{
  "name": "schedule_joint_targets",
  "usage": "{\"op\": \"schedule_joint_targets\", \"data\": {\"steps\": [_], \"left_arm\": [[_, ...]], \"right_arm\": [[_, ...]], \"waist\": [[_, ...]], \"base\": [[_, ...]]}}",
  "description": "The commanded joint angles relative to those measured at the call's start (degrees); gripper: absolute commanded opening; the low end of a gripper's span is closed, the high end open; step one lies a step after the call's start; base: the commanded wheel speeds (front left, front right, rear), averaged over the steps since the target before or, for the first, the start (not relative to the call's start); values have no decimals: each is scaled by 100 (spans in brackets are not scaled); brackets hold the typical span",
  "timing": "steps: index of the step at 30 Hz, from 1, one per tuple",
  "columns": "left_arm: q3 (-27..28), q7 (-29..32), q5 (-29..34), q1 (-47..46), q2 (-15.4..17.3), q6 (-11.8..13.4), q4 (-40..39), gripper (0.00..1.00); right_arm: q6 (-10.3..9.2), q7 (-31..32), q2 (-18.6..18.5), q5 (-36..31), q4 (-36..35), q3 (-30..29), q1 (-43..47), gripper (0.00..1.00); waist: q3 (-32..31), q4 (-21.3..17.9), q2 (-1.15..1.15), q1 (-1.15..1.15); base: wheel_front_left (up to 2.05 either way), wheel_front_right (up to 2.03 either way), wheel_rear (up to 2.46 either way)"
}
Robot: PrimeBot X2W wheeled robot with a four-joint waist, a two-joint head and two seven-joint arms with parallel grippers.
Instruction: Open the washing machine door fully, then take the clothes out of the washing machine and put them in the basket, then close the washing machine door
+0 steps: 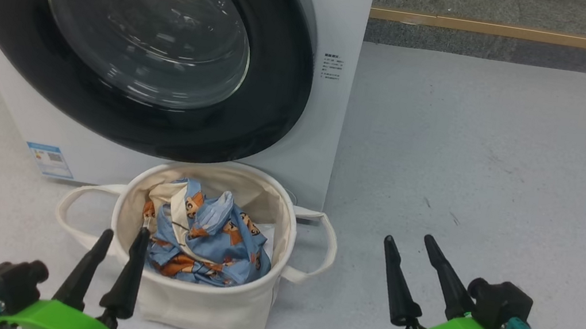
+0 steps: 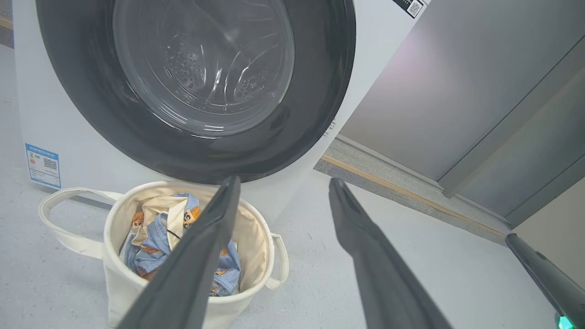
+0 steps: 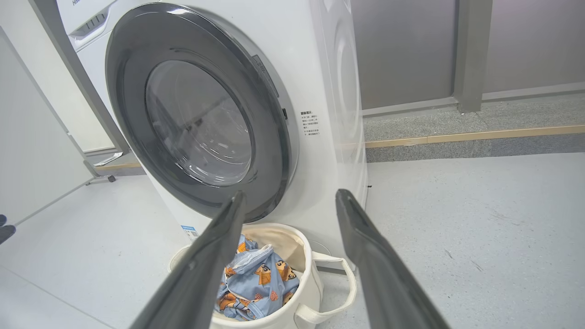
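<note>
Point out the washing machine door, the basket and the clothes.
the washing machine door (image 1: 279,98), head view, on its black rim.
the basket (image 1: 202,307), head view, on its front wall.
the clothes (image 1: 212,239), head view, on blue fabric inside.

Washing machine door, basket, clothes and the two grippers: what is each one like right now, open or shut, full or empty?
washing machine door: shut against the washing machine.
washing machine: drum looks empty through the glass.
basket: upright on the floor, holding the clothes.
clothes: crumpled inside the basket.
left gripper: open, empty.
right gripper: open, empty.
</note>
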Motion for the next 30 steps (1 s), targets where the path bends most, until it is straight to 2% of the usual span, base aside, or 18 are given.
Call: {"op": "schedule_joint_targets", "data": {"steps": [1, 23, 30], "left_arm": [[217, 0, -1, -197, 102, -2, -190, 100], [176, 51, -76, -219, 142, 5, -153, 100], [197, 39, -66, -215, 166, 74, -101, 100]], "right_arm": [[0, 4, 59, -39, -229, 91, -107, 100], [0, 66, 75, -83, -241, 143, -52, 100], [0, 49, 69, -88, -219, 151, -65, 100]], "waist": [[-6, 5, 0, 0], [-31, 51, 0, 0], [-31, 49, 0, 0]], "base": [[0, 0, 0], [0, 0, 0], [0, 0, 0]]}}
